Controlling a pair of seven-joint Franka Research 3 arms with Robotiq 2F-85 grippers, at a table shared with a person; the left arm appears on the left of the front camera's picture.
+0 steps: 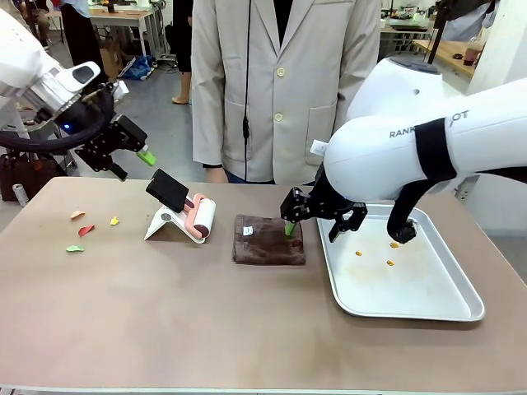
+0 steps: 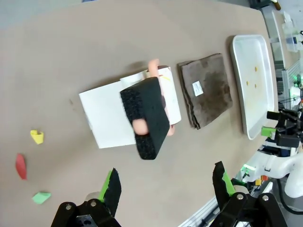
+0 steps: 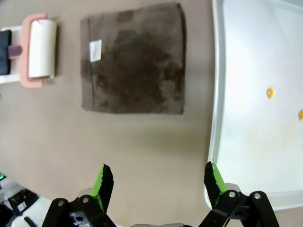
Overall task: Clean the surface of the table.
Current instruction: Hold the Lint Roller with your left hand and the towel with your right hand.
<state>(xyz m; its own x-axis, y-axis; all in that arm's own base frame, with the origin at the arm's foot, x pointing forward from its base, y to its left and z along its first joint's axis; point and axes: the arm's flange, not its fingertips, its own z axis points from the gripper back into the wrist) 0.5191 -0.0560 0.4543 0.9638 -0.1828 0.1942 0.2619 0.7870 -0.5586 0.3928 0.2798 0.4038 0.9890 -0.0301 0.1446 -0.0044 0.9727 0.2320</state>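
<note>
The taupe-brown table [image 1: 165,313] carries a folded brown cloth [image 1: 268,239] at its middle. My right gripper [image 1: 313,229] hovers open well above the table on the near side of the cloth; in the right wrist view its fingers [image 3: 104,182] stand apart over bare table [image 3: 142,142], with the cloth [image 3: 135,61] ahead of them. My left gripper [image 1: 132,163] hangs open in the air above the table's left part. In the left wrist view that gripper [image 2: 165,187] looks down on a lint roller [image 2: 147,116] on a white stand, with nothing between its fingers.
The lint roller [image 1: 198,216] leans on its stand left of the cloth. Small paper scraps [image 1: 86,230] in orange, red, yellow and green lie at the far left. A silver tray [image 1: 428,284] at the right holds orange crumbs [image 1: 359,253]. A person [image 1: 280,82] stands at the far side.
</note>
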